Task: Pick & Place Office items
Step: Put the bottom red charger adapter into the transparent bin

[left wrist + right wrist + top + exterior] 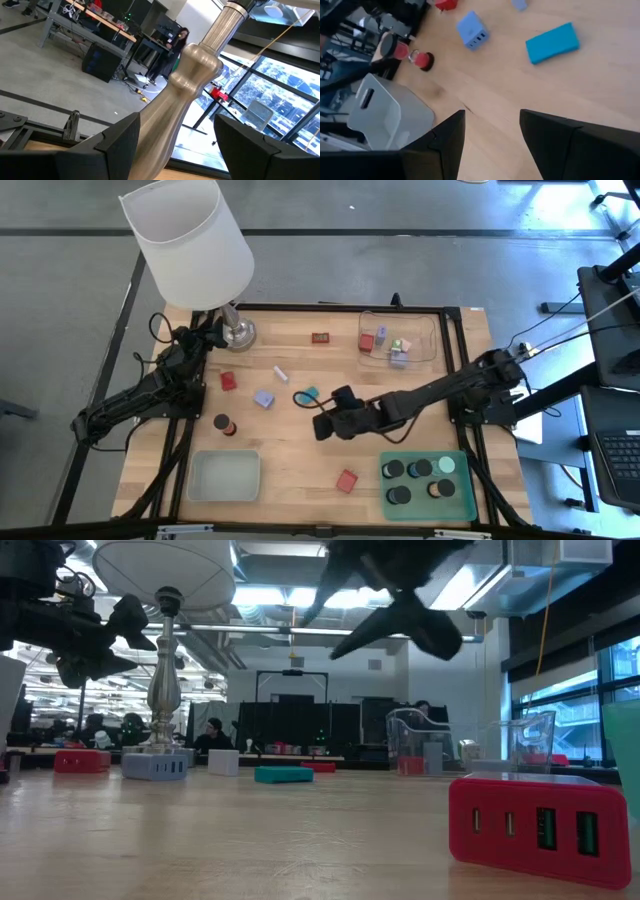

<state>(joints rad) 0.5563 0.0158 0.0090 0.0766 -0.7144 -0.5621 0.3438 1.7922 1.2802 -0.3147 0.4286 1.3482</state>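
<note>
My right gripper point(322, 423) hung open and empty near the teal block point(311, 393); I judged lowering squarely over it best.

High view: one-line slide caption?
Right pincer open over mid-table near a teal block; left pincer open around the lamp stem; small items scattered among three trays.

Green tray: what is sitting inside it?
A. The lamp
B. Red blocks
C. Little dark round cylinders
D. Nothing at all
C: in the high view the green tray near the right arm holds several short cylinders, mostly with black tops, while the lamp stands at the far corner.
</note>
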